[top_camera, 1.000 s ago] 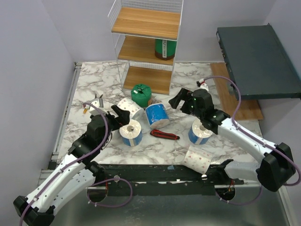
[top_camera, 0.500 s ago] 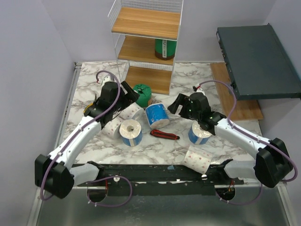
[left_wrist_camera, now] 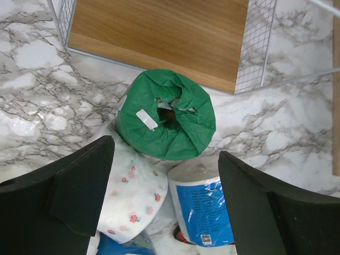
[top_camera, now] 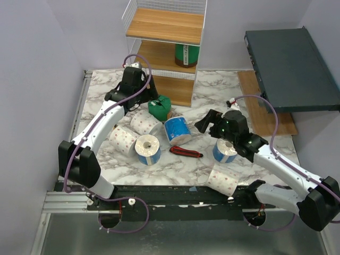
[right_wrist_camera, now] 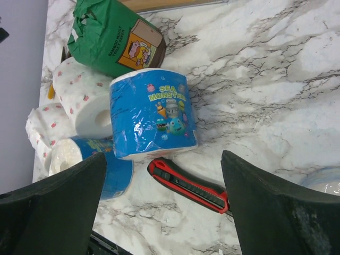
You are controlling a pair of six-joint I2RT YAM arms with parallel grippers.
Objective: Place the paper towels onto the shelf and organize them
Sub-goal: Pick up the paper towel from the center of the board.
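Top external view gives you the shelf (top_camera: 166, 25) at the far side of the marble table (top_camera: 101, 87), with one green roll (top_camera: 187, 54) standing on its middle tier. Just in front of the bottom tier sits a second green-wrapped roll (left_wrist_camera: 166, 114), its crumpled wrap tucked into the core and a white sticker on top. Crowded just beside it on the near side are a white roll with pink dots (left_wrist_camera: 133, 196) and a blue-wrapped roll (right_wrist_camera: 151, 114) printed with cartoon sea creatures.

More rolls lie nearer you: another dotted one (top_camera: 122, 141), a blue one core-up (top_camera: 147, 149), a blue one (top_camera: 225, 151) beside the right forearm, and a dotted one (top_camera: 223, 179) at the table's near edge. A red-and-black utility knife (top_camera: 186, 153) lies just beside the blue-wrapped roll.

Open marble shows on both sides of the shelf, but the cluster itself is tight.

Your left arm reaches far forward. The left gripper (left_wrist_camera: 164, 151) slants down toward the green-wrapped roll, fingers wide apart and holding nothing. Your right gripper (right_wrist_camera: 163, 159) slants toward the blue-wrapped roll and the knife, fingers likewise spread and empty.
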